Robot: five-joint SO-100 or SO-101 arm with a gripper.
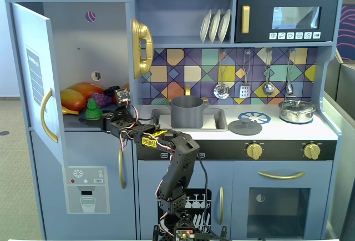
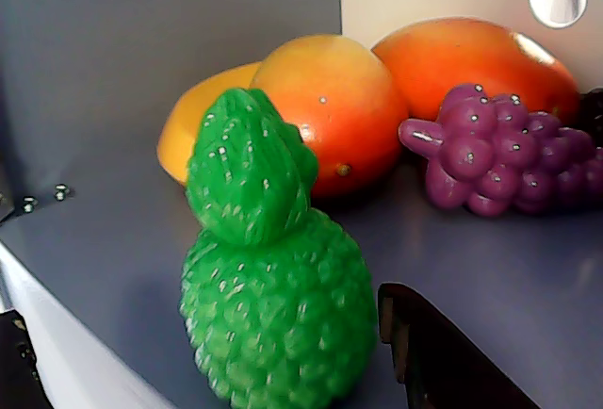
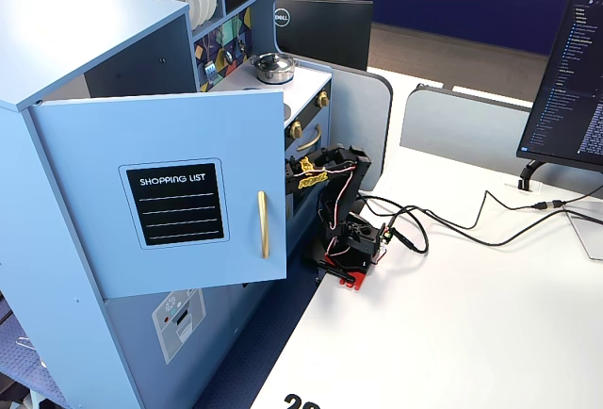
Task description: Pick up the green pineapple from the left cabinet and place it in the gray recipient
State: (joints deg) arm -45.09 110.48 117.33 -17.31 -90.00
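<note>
The green pineapple [image 1: 92, 108] stands upright near the front edge of the shelf in the open left cabinet [image 1: 83, 41]. In the wrist view the pineapple [image 2: 273, 296] fills the centre. My gripper [image 1: 101, 120] reaches into the cabinet from the right, low beside the pineapple. It is open [image 2: 226, 371]: one black finger [image 2: 443, 362] sits just right of the fruit, not clearly touching, and a dark part shows at the lower left corner. The gray recipient [image 1: 187, 112] stands in the sink, right of the cabinet. In a fixed view the cabinet door [image 3: 160, 202] hides gripper and fruit.
Orange-yellow mangoes [image 2: 330, 107] and purple grapes [image 2: 499, 155] lie behind the pineapple. The open door with a gold handle [image 1: 47, 113] is on the left. A gray lid [image 1: 245, 126] and a steel lidded pot [image 1: 297, 110] sit on the counter. Cables [image 3: 452, 225] cross the white table.
</note>
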